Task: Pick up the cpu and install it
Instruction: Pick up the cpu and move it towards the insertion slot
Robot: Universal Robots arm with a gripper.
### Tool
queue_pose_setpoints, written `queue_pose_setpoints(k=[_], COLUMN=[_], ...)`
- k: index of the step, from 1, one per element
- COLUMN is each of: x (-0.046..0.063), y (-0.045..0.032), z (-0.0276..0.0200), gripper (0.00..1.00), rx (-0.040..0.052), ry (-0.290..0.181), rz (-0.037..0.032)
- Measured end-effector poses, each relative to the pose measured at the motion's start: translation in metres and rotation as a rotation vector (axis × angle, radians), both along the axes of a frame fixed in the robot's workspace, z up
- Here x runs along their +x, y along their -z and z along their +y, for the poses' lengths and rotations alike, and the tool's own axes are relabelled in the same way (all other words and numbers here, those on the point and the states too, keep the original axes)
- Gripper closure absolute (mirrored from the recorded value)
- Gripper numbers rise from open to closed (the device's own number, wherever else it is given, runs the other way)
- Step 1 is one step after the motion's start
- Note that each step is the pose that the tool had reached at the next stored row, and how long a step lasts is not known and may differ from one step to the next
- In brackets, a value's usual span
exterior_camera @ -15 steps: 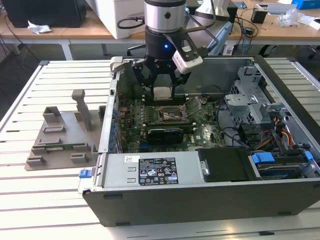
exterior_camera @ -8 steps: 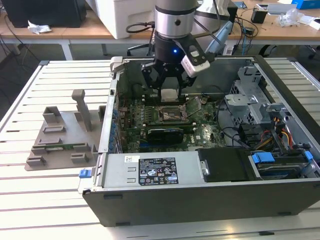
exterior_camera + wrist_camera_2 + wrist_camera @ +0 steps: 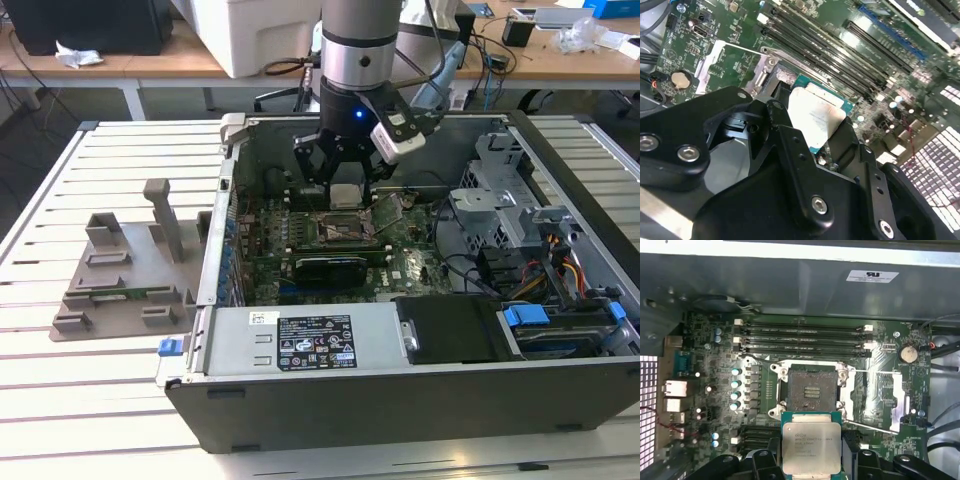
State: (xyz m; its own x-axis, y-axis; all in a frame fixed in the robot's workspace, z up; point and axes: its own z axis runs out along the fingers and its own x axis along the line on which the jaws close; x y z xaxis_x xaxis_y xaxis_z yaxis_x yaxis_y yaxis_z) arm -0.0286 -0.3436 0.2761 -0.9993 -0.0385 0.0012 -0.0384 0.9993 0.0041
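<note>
Cpu: small square silver-topped, green-rimmed cpu (image 3: 811, 447), held above the empty black motherboard socket (image 3: 812, 390).
Hand: black gripper (image 3: 345, 188) clamped on the cpu's edges.
Setting: open grey metal computer case (image 3: 400, 405).

Bright even room light, glare on cpu (image 3: 815, 117), shadowed case (image 3: 270, 170) interior

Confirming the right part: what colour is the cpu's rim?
Green, framing the small flat square silver-topped cpu; best in the first wrist view.
</note>
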Motion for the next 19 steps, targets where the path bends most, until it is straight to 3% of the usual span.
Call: queue_pose_setpoints(k=[4, 6, 8, 10, 19], x=[0.004, 0.007, 0.011, 0.013, 0.013], y=[0.0142, 0.0181, 0.0195, 0.0205, 0.0206], z=[0.0031, 0.0078, 0.0124, 0.0138, 0.0139], gripper=[0.45, 0.45, 0.45, 0.45, 0.45], rx=[-0.0003, -0.0009, -0.0023, -0.004, -0.0053], ry=[0.0, 0.0, 0.0, 0.0, 0.0], rz=[0.0001, 0.0002, 0.0002, 0.0002, 0.0002])
